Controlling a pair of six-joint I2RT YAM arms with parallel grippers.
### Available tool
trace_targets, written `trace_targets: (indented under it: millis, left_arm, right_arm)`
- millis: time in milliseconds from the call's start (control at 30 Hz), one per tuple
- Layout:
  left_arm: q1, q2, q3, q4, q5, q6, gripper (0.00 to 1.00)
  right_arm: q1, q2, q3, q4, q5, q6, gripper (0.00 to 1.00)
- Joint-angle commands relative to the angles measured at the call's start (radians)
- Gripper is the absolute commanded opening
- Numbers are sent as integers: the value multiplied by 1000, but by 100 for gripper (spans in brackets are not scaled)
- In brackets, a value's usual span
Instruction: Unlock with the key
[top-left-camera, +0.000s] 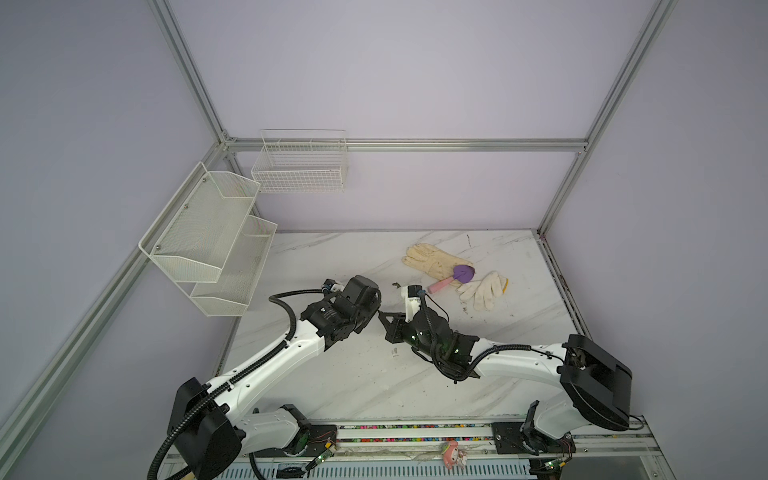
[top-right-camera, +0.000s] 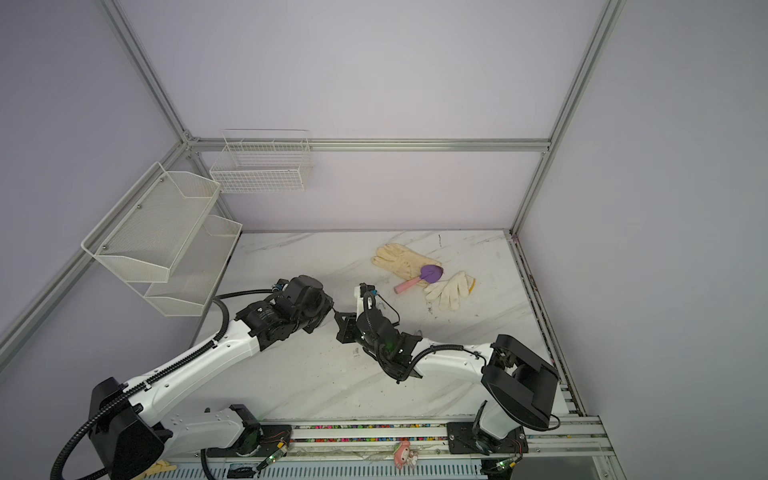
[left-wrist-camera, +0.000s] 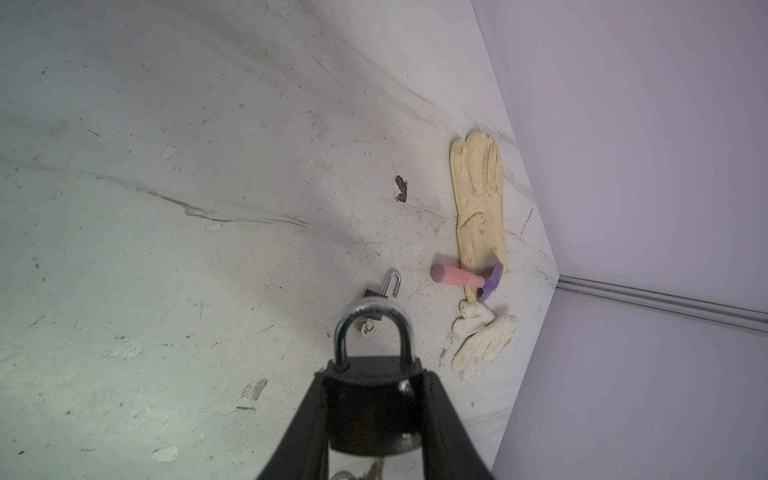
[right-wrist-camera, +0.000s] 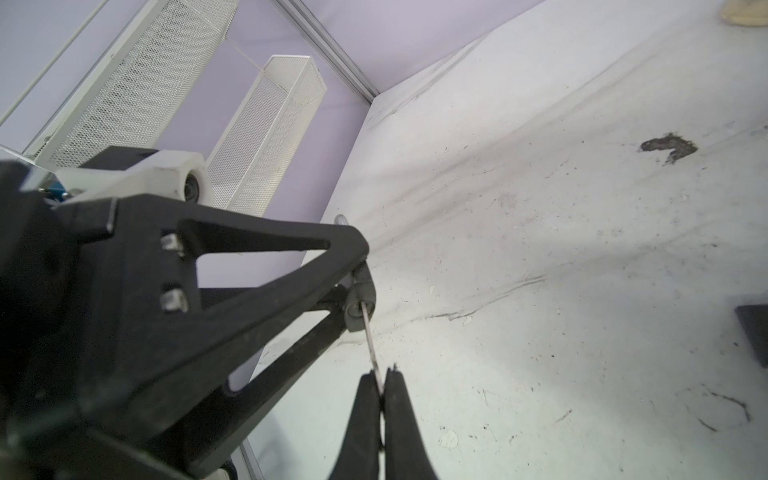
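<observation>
The left gripper (left-wrist-camera: 374, 380) is clamped on the black body of a padlock (left-wrist-camera: 368, 415), above the marble table (top-left-camera: 332, 374) and near the pink-handled purple shovel (top-left-camera: 453, 277), on its robot-left side. The right gripper (right-wrist-camera: 381, 379) is pinched together on the key (right-wrist-camera: 369, 336), whose blade enters the keyhole in the padlock's base; how deep is hard to tell. The padlock looks heavy, rigid and smooth, best gripped across its flat sides. The thin, stiff key could twist between the pads, so hold its flat head squarely.
</observation>
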Motion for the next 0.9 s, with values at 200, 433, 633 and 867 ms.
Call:
trace_targets:
  millis: [200,433,633,867]
  left_arm:
    - [-21,-30,91,-68,43,146,0]
    - [-18,-59,94,-140,-57,124,0]
    - [-17,-88,80,-114,-75,94,0]
    - [-18,-81,78,-97,-66,68,0]
  right_arm:
    - [-5,29,82,-85,-23,-70,0]
    - [-2,8,88,-112,-34,7,0]
    - [18,-1,59,-89,30,11,0]
    - [43,18,92,-87,42,3,0]
